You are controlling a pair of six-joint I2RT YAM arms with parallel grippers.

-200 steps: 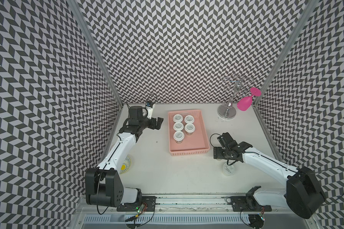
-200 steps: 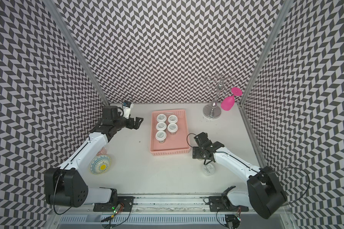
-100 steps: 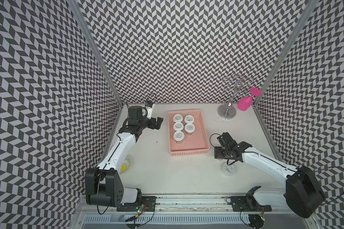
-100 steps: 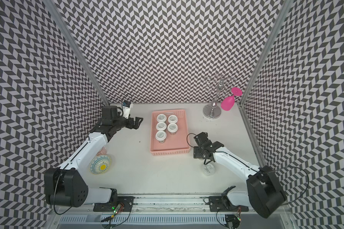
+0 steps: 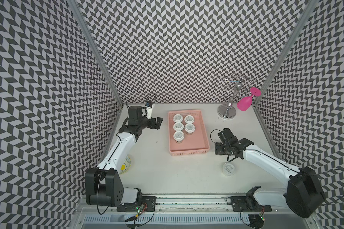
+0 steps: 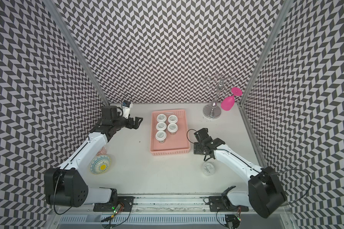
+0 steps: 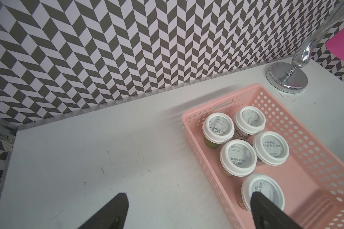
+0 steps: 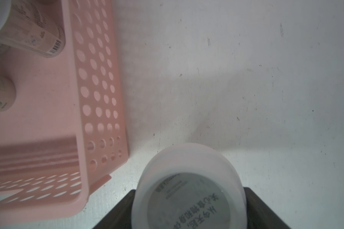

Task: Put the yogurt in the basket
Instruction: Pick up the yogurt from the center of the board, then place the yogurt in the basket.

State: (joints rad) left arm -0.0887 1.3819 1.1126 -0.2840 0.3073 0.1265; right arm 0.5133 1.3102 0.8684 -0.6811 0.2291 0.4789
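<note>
The left gripper (image 5: 157,123) has its black fingers wide apart, holding nothing, just beside the flat pink plastic basket (image 5: 189,153) full of holes. Five small round yogurt tubs (image 5: 178,135) with white lids stand inside it. Just right of the basket, the right gripper (image 8: 189,190) squeezes another white-lidded tub (image 8: 187,168). A see-through tub (image 5: 229,168) sits nearby on the white table (image 5: 177,178).

light: bright, even | shadows: soft, faint | right wrist: dimmer, near yogurt (image 8: 189,188) blurred
</note>
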